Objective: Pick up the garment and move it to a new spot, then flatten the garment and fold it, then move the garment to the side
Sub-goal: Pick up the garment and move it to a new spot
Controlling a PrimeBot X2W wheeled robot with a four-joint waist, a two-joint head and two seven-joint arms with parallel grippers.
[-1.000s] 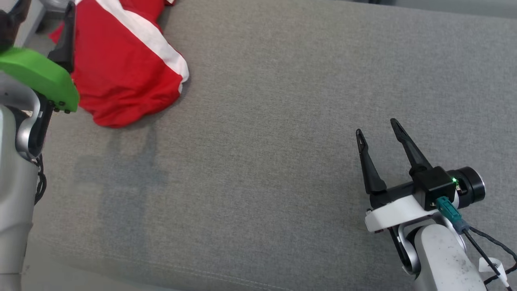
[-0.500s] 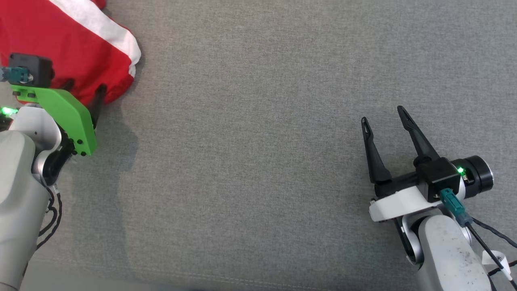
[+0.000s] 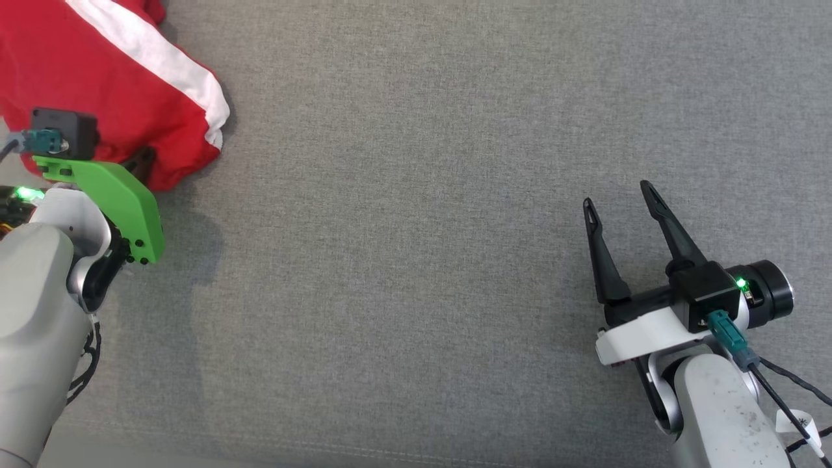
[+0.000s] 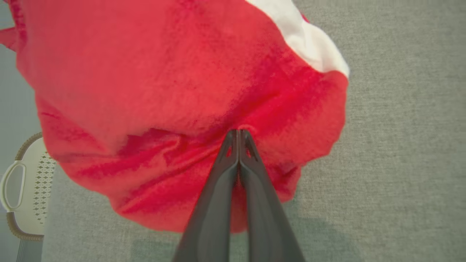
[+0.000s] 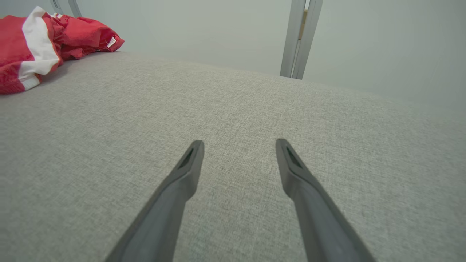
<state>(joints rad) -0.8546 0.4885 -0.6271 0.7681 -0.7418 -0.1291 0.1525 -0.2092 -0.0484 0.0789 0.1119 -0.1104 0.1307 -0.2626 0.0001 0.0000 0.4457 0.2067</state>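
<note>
1. Grey woven upholstery (image 3: 416,260) forms the work surface and spans the head view. In the right wrist view a pale wall (image 5: 182,29) and an upright metal post (image 5: 300,36) stand beyond its far edge.
2. Position of the garment (image 3: 97,78): it lies bunched on the far-left part of the upholstery, on the robot's left side. It is red cloth with a white stripe (image 3: 149,58), and part of it runs past the top and left edges of the head view.
3. State of the left gripper (image 4: 238,135): its two dark fingers are pressed together at the tips and pinch a small ridge of the red cloth near the garment's near hem. Creases gather in the cloth around the pinch point.
4. A green bracket (image 3: 110,195) on the left wrist covers most of that gripper in the head view.
5. State of the right gripper (image 3: 617,195): its fingers are spread with nothing between them. It sits over bare upholstery on the robot's right, well apart from the garment. Whether the tips touch the surface cannot be told.
6. A pale perforated basket (image 4: 22,189) with a loop handle stands beside the surface's edge in the left wrist view.
7. A small white label (image 5: 111,42) shows on the garment's far end.
</note>
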